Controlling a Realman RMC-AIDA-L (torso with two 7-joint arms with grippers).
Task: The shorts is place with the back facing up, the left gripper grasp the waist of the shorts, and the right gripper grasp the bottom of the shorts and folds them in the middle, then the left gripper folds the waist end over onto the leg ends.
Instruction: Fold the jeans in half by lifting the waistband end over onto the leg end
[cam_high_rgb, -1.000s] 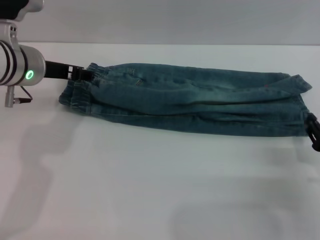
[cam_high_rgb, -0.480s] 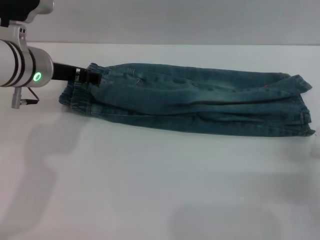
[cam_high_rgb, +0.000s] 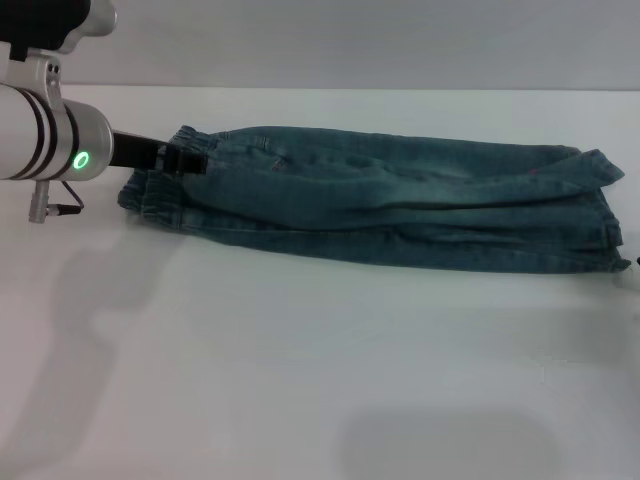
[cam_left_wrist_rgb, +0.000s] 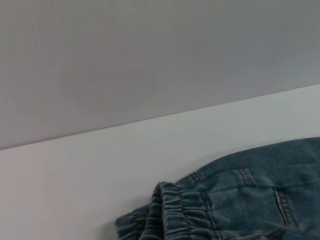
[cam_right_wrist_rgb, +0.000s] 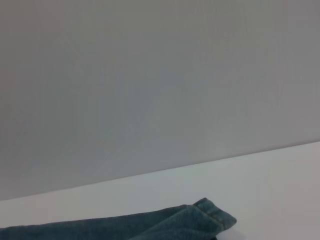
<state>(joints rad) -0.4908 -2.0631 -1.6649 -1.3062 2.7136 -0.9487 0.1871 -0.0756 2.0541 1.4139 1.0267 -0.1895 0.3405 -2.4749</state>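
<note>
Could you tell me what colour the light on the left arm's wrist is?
Green, a small glowing ring on the silver wrist, clearest in the head view.

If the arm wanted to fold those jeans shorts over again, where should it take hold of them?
Probably at the waistband, coming in from the robot's left. The shorts already lie folded lengthwise, and that bunched elastic edge stands thicker than the flat hems, giving an easier bite. The left end effector is already at that end.

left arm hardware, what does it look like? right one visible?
Left arm: silver cylindrical wrist with black bands, a green glowing ring, a small silver bracket with a thin cable beneath. A black pincer extends from it. The right arm is out of view but for a dark speck at the head view's right edge.
</note>
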